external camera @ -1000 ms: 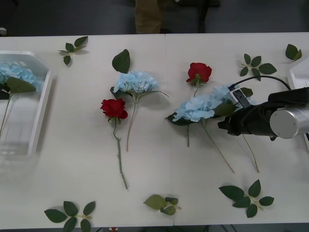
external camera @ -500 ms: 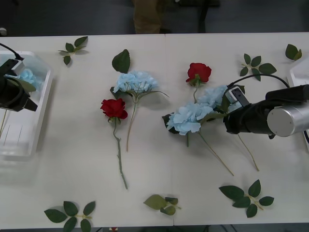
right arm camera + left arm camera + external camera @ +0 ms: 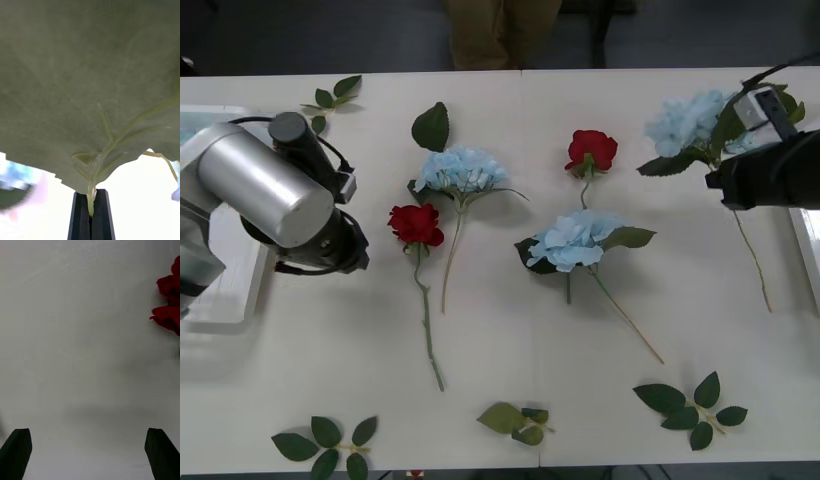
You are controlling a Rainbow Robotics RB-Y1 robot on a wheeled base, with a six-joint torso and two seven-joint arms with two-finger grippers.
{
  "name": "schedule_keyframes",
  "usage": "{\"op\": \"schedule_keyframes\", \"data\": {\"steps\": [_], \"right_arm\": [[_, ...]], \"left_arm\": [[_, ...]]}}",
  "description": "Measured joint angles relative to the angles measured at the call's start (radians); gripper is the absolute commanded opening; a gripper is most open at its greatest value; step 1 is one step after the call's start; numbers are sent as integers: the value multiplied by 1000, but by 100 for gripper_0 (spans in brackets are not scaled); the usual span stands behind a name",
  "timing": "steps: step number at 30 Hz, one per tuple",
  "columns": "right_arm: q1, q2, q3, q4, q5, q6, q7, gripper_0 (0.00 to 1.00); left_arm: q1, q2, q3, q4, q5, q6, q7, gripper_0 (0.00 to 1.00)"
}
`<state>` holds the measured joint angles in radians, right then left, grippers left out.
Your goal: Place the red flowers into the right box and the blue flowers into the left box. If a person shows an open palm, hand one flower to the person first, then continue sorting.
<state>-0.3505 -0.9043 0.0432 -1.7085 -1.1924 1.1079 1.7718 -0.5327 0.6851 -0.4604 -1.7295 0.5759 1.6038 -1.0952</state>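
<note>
Overhead, the table (image 3: 510,330) is seen strewn with flowers. At its right, a blue flower (image 3: 690,120) is held aloft, its stem clamped in the right gripper (image 3: 91,210). Near a red rose (image 3: 416,224), the left gripper (image 3: 90,453) is spread apart.

Two red roses (image 3: 417,222) and two blue clusters (image 3: 463,168) flat on the table, a third lifted.

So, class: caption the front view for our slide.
Right gripper lifts a blue flower; left gripper nears a rose.
</note>
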Motion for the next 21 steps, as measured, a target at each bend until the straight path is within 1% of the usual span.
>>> {"op": "schedule_keyframes", "data": {"steps": [2, 5, 8, 12, 15, 19, 21], "right_arm": [[2, -1, -29, -18, -107, -1, 0, 0], [2, 0, -29, -28, -264, -23, 1, 0], [1, 0, -25, -38, -357, -30, 41, 0], [1, -3, -2, -66, -485, -56, 132, 0], [1, -37, 45, -121, -554, -122, 132, 0], [0, -125, 149, -212, -670, -243, 132, 0], [0, -155, 193, -257, -695, -297, 132, 0]], "left_arm": [[-9, -28, -37, 0, -6, 0, 70, 88], [-15, -72, -66, 0, -21, 0, 81, 87], [-15, -113, -86, 0, -49, -1, 81, 87], [-17, -134, -125, 0, -67, -30, 83, 87], [-20, -135, -157, 0, -80, -48, 85, 88], [-20, -136, -168, 0, -82, -48, 98, 88], [-20, -136, -168, 0, -82, -48, 100, 88]]}}
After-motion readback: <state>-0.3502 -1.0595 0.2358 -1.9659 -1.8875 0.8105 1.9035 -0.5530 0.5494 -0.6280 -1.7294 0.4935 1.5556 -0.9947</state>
